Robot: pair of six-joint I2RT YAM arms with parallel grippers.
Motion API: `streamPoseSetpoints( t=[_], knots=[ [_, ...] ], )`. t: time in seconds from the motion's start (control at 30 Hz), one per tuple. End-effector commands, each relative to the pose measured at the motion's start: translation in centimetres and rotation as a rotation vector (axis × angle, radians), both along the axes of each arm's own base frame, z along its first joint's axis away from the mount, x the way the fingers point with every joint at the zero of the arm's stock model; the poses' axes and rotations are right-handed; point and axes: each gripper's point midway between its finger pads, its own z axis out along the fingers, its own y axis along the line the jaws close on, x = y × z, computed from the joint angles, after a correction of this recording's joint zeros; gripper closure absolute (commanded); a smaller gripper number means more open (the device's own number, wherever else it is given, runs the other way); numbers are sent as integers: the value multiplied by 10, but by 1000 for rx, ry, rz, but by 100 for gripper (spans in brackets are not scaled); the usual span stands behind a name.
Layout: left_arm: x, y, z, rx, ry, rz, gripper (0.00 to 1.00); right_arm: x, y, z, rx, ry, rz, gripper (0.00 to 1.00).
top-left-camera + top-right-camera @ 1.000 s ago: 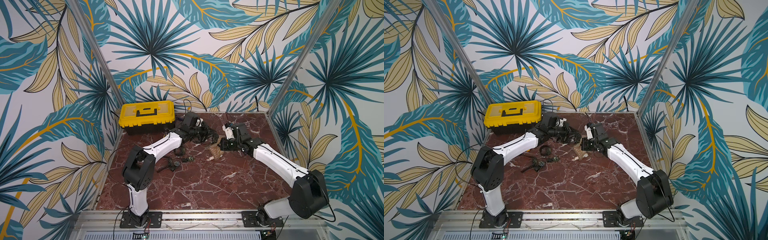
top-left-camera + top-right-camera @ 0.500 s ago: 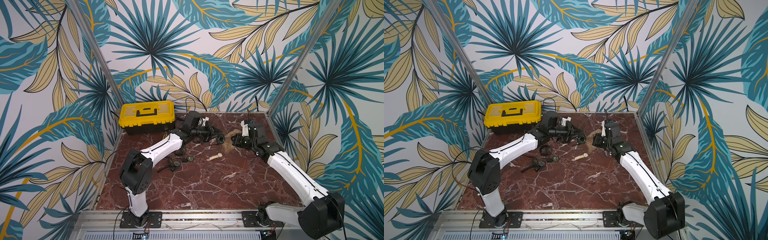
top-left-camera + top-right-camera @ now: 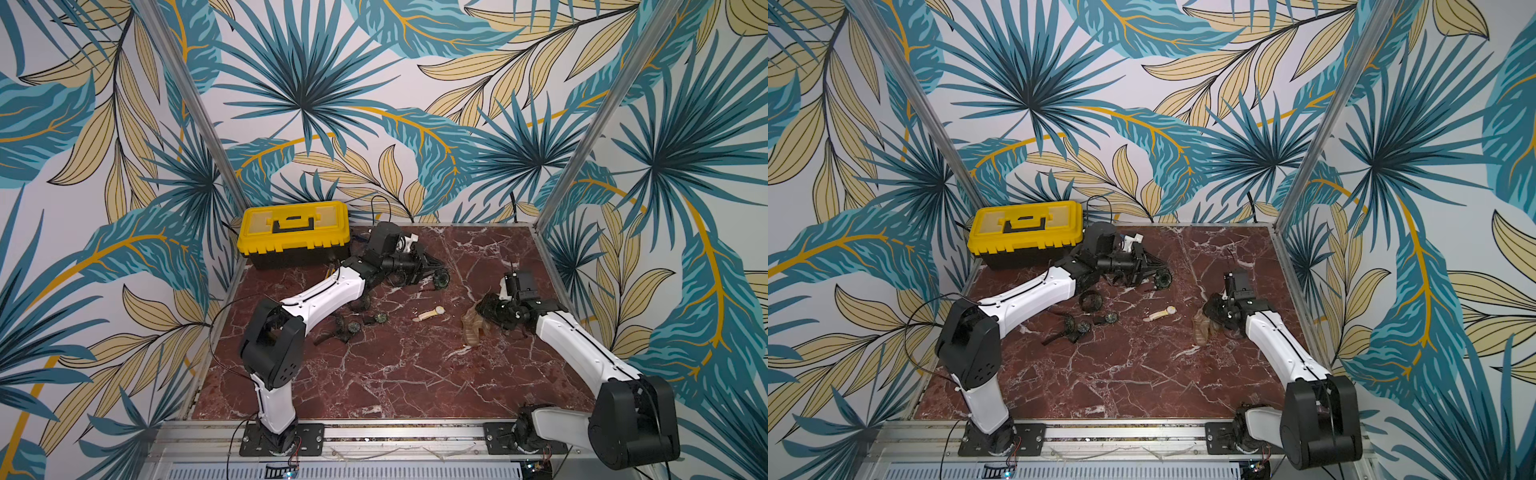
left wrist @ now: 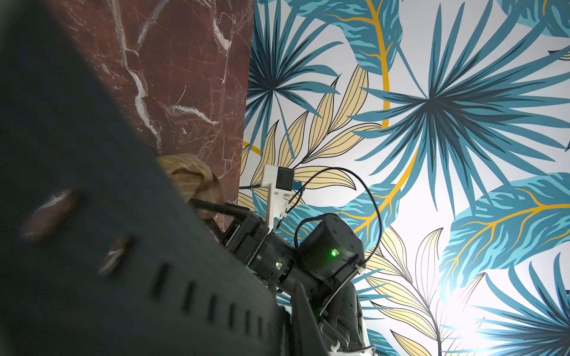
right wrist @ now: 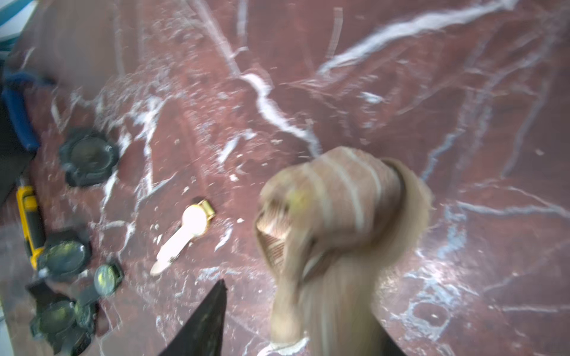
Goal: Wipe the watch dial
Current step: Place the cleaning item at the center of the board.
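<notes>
Clamping black watch [image 3: 441, 283], left claw [image 3: 431, 274] shut (near toolbox [image 3: 295, 232]); right claw [image 3: 484, 308] spread, cloth [image 3: 471, 329] hanging from it.

Both top views looked steeply down from the front, sharing the whole table [image 3: 395, 374]. The left wrist view faced the wall [image 4: 431, 138]; the right wrist view looked down at the table from close.

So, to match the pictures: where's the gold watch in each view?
In a top view: gold watch lies left of the brown cloth.
In a top view: same, watch left of cloth.
Left wrist: not in it; cloth shows.
Right wrist: watch beside cloth.
Shared landmark: the cloth.
</notes>
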Motion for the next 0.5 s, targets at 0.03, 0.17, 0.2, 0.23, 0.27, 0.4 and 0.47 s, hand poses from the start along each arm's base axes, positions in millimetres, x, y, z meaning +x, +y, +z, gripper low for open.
streamPoseSetpoints(
  t=[0.03, 0.17, 0.2, 0.23, 0.27, 0.4, 0.47],
  knots=[
    [-2, 4, 12, -24, -44, -5, 100, -6, -26, 3, -83, 44, -63, 27],
    [-1, 5, 11, -21, -44, -1, 100, -8, -45, 25, -199, 39, -63, 23],
    [-1, 5, 10, -20, -45, -2, 100, -8, -45, 31, -214, 37, -46, 23],
    [0, 6, 9, -19, -44, -3, 100, -9, -43, 35, -214, 37, -18, 23],
    [0, 6, 7, -17, -41, -3, 100, -7, -37, 38, -202, 31, 16, 24],
    [1, 4, 4, -14, -40, -9, 100, -9, -4, 38, -234, 68, 209, 26],
    [1, 4, 4, -15, -42, -12, 100, -8, 12, 34, -274, 94, 295, 27]
  ],
)
